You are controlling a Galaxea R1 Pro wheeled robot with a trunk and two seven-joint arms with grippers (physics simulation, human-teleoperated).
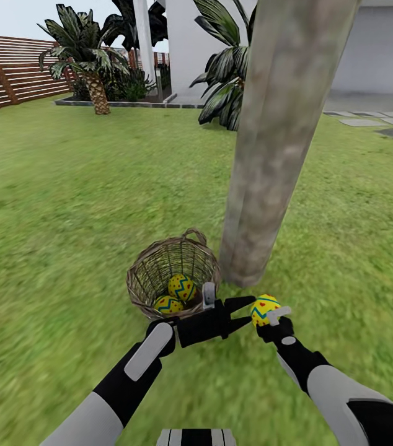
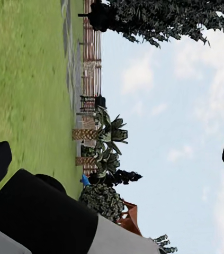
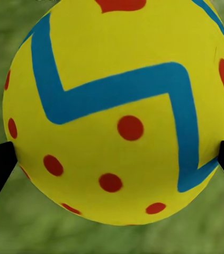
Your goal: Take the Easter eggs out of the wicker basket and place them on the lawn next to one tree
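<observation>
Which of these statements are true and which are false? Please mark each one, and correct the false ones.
1. The right gripper holds one Easter egg. True.
2. The wicker basket is empty. False: two eggs lie inside it.
3. The basket stands close to the base of the tree. True.
4. The left gripper holds an egg. False: its fingers are open and hold nothing.
5. The held egg already lies on the lawn. False: it sits between the right gripper's fingertips, as the right wrist view shows.
</observation>
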